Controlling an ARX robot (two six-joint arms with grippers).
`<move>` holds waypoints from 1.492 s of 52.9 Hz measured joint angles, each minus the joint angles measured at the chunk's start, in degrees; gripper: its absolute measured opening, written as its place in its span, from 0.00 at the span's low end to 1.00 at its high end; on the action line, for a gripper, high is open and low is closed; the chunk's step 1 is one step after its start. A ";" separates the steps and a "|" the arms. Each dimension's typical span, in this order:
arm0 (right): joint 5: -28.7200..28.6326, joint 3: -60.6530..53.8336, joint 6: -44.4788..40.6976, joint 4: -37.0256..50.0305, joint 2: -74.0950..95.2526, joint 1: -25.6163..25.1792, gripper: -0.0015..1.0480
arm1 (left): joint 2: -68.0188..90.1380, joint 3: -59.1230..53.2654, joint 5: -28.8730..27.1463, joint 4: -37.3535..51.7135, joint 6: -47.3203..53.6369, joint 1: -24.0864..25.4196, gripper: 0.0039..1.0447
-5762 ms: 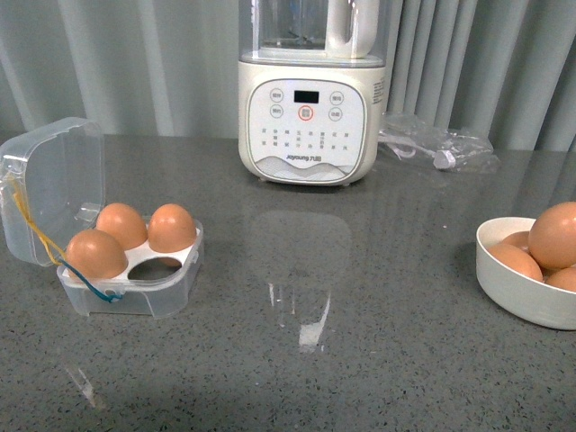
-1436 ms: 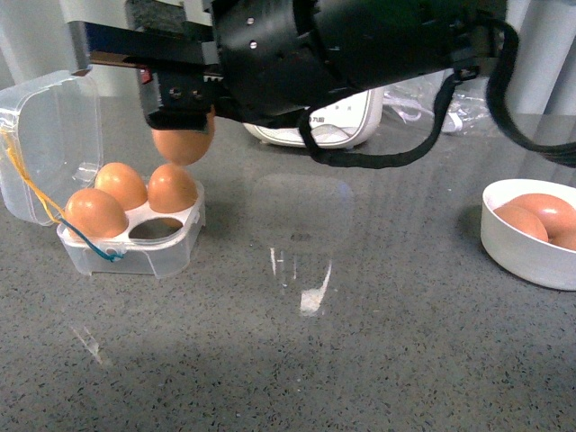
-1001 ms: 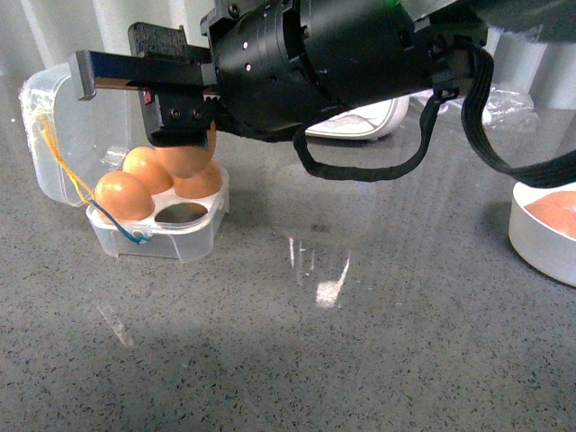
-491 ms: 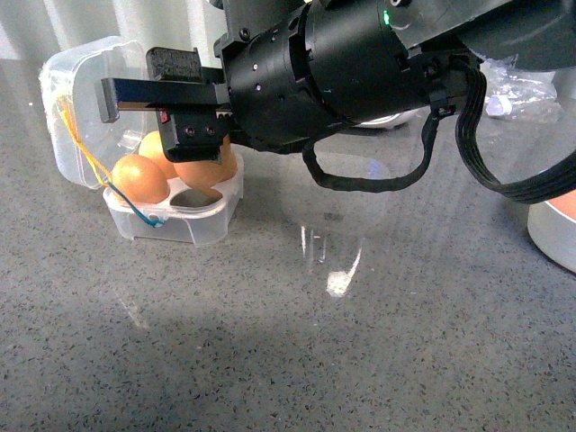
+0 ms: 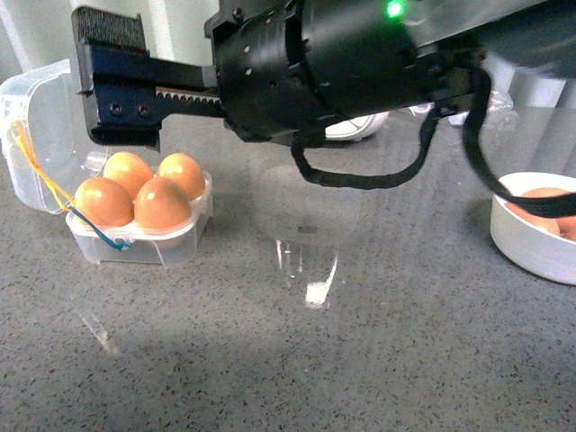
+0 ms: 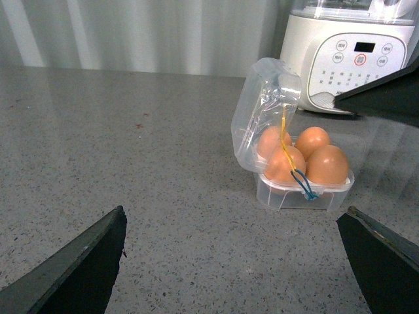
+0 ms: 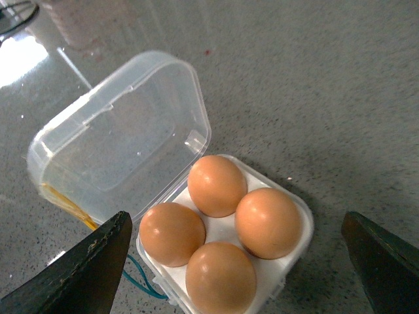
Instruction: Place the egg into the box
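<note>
The box [image 5: 135,245] stands open on the grey counter at the left, clear lid [image 5: 31,135] tipped back, with an egg in each of its slots. The egg [image 5: 162,202] fills the front right slot; it also shows in the right wrist view [image 7: 220,278] and the left wrist view [image 6: 327,165]. My right gripper [image 5: 121,108] hangs open just above the box [image 7: 288,261], jaws wide on either side and touching nothing. My left gripper [image 6: 232,214] is open over bare counter, well short of the box [image 6: 304,193].
A round white bowl [image 5: 531,252] with more brown eggs sits at the right. A cream kitchen appliance [image 6: 347,59] stands behind the box. The right arm's black body [image 5: 342,63] fills the upper middle of the front view. A yellow and blue cord [image 5: 54,193] hangs from the lid.
The egg held over the box has gone down into the empty front right slot. My right gripper has let go, opened wide and lifted off it.
</note>
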 joint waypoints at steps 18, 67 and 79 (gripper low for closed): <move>8.74 -19.39 9.49 5.03 -18.27 -11.96 0.93 | 0.02 0.00 0.00 0.00 0.00 0.00 0.94; 24.26 -58.25 -11.08 29.90 -47.43 -27.15 0.03 | -0.02 0.00 0.00 0.00 0.00 -0.04 0.94; 21.75 -61.79 -11.06 25.66 -55.12 -29.77 0.03 | -0.02 0.00 0.00 0.00 0.00 -0.04 0.94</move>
